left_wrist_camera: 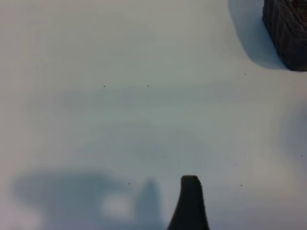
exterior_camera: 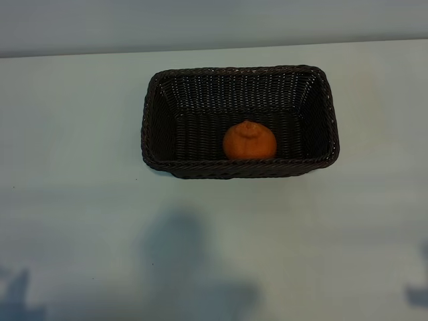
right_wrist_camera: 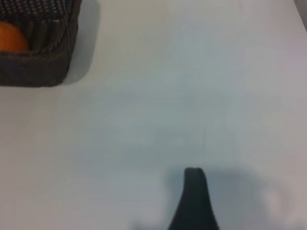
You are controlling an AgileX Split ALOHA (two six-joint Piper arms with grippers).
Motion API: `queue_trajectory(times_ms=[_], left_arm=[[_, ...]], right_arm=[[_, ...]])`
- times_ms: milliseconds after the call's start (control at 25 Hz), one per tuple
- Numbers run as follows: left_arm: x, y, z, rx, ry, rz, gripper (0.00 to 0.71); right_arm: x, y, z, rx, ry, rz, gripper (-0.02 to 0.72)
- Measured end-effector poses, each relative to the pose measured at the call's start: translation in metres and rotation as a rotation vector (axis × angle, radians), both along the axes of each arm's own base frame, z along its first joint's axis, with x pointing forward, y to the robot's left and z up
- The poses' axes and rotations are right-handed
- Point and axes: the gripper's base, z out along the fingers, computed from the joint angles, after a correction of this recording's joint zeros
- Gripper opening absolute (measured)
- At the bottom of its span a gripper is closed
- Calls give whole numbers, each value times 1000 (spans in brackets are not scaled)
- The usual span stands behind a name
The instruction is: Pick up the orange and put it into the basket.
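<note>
So the small round orange fruit with dimpled skin and a little knob on top [exterior_camera: 249,141] is sitting inside the dark brown rectangular woven wicker basket [exterior_camera: 154,120]. It's on the basket floor, right up against the long wall nearest the arms, a bit toward the right arm's side of middle. Knob faces up. Nothing is touching it.

The basket itself sits flat on the pale white tabletop [exterior_camera: 73,134], roughly central and toward the far edge, long sides running across the exterior view. Braided rim all the way round, sloping sides, only the orange inside it.

Neither arm reaches into the exterior view; you only get soft dark shadows on the table along the near edge. In the right wrist view one dark finger [right_wrist_camera: 194,201] of the right gripper pokes into frame over bare table, well apart from the basket, with a basket corner and a sliver of the orange peeking over the rim at the edge of that picture. Its jaws stand wide apart with nothing between them.

Same deal on the left: one dark finger [left_wrist_camera: 190,203] of the left gripper above bare table, a basket corner showing farther off. That one's spread wide too, holding nothing, and it's parked well clear of the basket.
</note>
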Motion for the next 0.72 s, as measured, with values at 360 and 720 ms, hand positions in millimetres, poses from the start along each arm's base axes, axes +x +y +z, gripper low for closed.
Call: queue_trajectory(times_ms=[360, 720], left_arm=[[0, 0, 0, 0, 0, 0, 592], [0, 0, 0, -3, 0, 2, 592]], right_arm=[[1, 0, 1, 3, -14, 3, 531], [1, 2, 1, 27, -16, 14, 530]])
